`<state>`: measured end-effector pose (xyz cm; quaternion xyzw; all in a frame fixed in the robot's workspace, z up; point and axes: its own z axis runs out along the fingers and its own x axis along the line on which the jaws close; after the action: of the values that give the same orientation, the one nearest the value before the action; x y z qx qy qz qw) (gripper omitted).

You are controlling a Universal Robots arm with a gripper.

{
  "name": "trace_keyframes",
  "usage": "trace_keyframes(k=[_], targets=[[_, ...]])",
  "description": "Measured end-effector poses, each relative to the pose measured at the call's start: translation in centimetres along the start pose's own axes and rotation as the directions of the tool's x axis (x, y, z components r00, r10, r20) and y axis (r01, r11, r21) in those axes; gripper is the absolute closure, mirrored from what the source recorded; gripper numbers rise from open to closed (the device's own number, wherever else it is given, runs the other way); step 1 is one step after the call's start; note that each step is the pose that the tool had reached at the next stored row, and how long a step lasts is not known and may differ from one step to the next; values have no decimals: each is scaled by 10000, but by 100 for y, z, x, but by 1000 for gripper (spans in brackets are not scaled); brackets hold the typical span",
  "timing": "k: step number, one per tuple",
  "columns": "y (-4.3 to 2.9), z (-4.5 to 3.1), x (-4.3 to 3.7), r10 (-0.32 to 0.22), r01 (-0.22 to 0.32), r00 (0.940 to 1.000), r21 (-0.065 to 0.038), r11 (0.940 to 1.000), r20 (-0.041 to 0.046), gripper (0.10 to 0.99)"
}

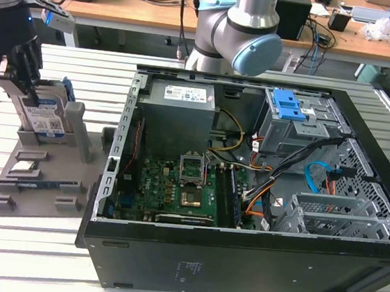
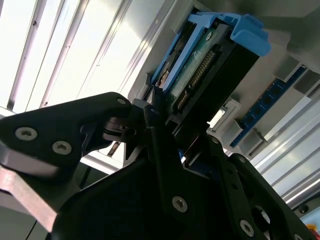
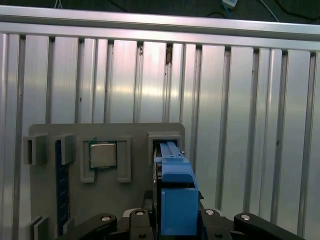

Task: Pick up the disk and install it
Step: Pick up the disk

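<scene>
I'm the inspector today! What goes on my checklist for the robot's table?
Surface: slatted metal table carrying a grey holder and an open computer case.
Job's things: the disk stands upright in the holder, outside the case; the drive cage sits inside the case.
Clutter: a chip lies in the holder.
Grippers: the gripper is at the disk's top edge; it grips the disk.
Cables: orange, blue and black cables run inside the case.
Surroundings: a desk behind, with wires and boxes.
</scene>
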<state>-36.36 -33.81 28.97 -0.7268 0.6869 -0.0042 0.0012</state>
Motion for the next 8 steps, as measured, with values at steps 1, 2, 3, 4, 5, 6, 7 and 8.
trace_keyframes(k=[1, 2, 3, 4, 5, 6, 7, 8], targets=[[-1, -13, -2, -1, 1, 10000, 0, 10000, -1, 722], [-1, -23, -4, -1, 1, 10000, 0, 10000, -1, 722], [-1, -39, -7, -1, 1, 10000, 0, 10000, -1, 722], [-2, -49, -8, -2, 2, 10000, 0, 10000, -1, 722], [-2, -61, -10, -2, 2, 10000, 1, 10000, -1, 722], [-2, -75, -12, -1, 1, 10000, 0, 10000, -1, 722], [-2, -79, -12, -1, 1, 10000, 4, 10000, 1, 722], [-2, -83, -12, -1, 1, 10000, 2, 10000, 0, 722]])
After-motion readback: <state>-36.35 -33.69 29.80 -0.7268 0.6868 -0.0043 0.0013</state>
